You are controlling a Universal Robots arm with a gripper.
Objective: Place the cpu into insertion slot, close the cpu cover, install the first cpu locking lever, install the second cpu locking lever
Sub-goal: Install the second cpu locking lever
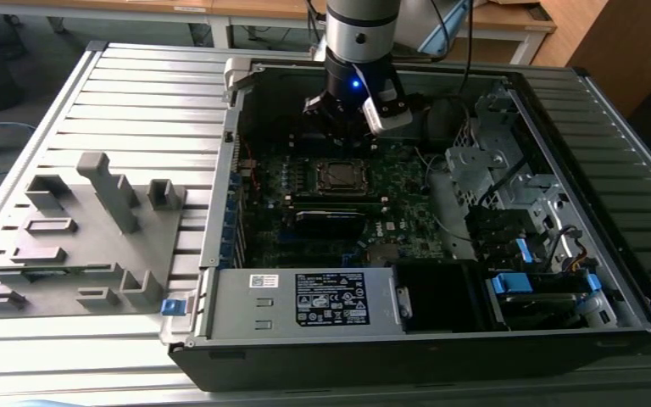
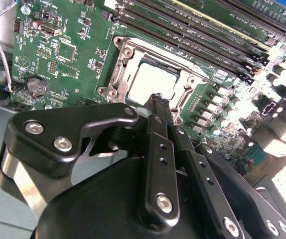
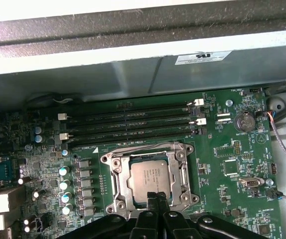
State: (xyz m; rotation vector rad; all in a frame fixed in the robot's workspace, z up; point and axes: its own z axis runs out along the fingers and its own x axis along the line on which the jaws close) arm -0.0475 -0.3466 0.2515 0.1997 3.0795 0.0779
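Note:
The cpu (image 3: pixel 150 175) lies flat in the insertion slot (image 1: pixel 341 175), its silver top showing through the cut-out of the cpu cover (image 3: pixel 117 175). The cover lies down around the chip; in the second wrist view the cpu (image 2: pixel 153 82) and cpu cover (image 2: pixel 120 69) look the same. My gripper (image 3: pixel 157 197) hangs just above the socket's edge, its black fingers (image 2: pixel 155 149) pressed together with nothing between them. In the exterior view the gripper (image 1: pixel 346 129) is inside the open computer case, just behind the socket.
Long black memory slots (image 3: pixel 128 127) run beside the socket, toward the case wall (image 3: pixel 133 64). A row of small capacitors (image 3: pixel 66 184) stands on another side. A drive cage and cables (image 1: pixel 507 178) fill the exterior view's right. A grey fixture block (image 1: pixel 88 237) sits outside the case.

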